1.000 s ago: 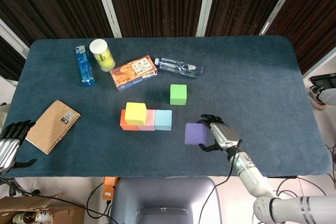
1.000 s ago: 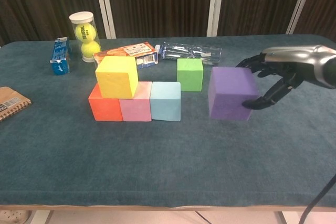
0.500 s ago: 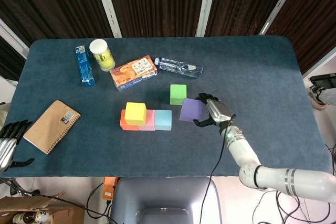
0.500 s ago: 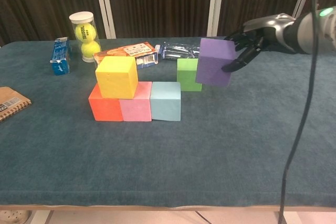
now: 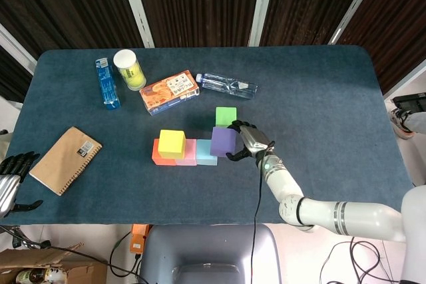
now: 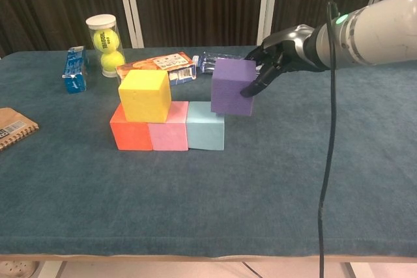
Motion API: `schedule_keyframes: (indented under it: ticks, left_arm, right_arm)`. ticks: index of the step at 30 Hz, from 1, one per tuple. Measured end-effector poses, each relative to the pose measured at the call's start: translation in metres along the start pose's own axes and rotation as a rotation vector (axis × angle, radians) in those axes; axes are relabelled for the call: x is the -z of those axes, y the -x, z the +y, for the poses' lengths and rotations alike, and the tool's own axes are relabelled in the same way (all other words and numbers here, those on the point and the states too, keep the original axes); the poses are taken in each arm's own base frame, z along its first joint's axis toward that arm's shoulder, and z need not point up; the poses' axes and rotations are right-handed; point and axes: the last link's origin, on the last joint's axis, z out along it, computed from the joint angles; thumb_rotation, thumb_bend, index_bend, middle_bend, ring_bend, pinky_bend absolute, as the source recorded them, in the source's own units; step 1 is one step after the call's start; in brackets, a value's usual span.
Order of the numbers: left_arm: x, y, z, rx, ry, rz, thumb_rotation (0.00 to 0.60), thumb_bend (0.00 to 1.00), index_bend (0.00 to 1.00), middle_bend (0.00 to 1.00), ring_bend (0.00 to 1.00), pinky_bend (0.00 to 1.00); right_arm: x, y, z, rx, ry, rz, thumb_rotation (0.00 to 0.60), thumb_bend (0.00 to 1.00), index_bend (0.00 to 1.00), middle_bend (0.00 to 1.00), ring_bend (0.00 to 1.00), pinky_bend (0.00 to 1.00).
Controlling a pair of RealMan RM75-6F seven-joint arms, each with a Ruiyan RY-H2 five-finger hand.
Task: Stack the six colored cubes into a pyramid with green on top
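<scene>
My right hand (image 5: 245,140) (image 6: 273,60) grips the purple cube (image 5: 223,141) (image 6: 232,86) in the air, just above the right edge of the light blue cube (image 5: 206,154) (image 6: 205,125). The orange cube (image 5: 157,157) (image 6: 129,135), pink cube (image 5: 188,155) (image 6: 169,134) and light blue cube form a row. The yellow cube (image 5: 172,143) (image 6: 144,95) sits on top over the orange and pink ones. The green cube (image 5: 226,114) stands behind, hidden by the purple cube in the chest view. My left hand (image 5: 10,177) hangs off the table's left front edge, holding nothing.
A brown notebook (image 5: 65,159) lies at the left. At the back stand a blue pack (image 5: 106,83), a tennis ball tube (image 5: 129,69), an orange box (image 5: 170,91) and a lying plastic bottle (image 5: 228,85). My right arm's cable (image 6: 328,135) hangs in front.
My right hand lifted the purple cube off the table and carried it left, from beside the green cube to above the light blue cube's right edge.
</scene>
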Motion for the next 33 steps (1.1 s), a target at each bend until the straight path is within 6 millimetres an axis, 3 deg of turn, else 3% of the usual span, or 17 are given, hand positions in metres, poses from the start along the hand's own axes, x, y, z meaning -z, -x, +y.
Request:
schedule_keyframes:
  ticks: [16, 33]
  left_arm:
    - [-0.001, -0.002, -0.003, 0.016, -0.005, 0.002, 0.600, 0.13, 0.09, 0.04, 0.00, 0.05]
    - [-0.002, -0.001, -0.006, 0.025, -0.012, -0.003, 0.600, 0.13, 0.09, 0.04, 0.00, 0.05]
  right_arm:
    - [-0.010, -0.002, -0.033, 0.078, -0.033, -0.060, 0.600, 0.25, 0.49, 0.06, 0.00, 0.00]
    - [-0.020, 0.008, -0.042, 0.092, -0.038, -0.072, 0.600, 0.25, 0.48, 0.05, 0.00, 0.00]
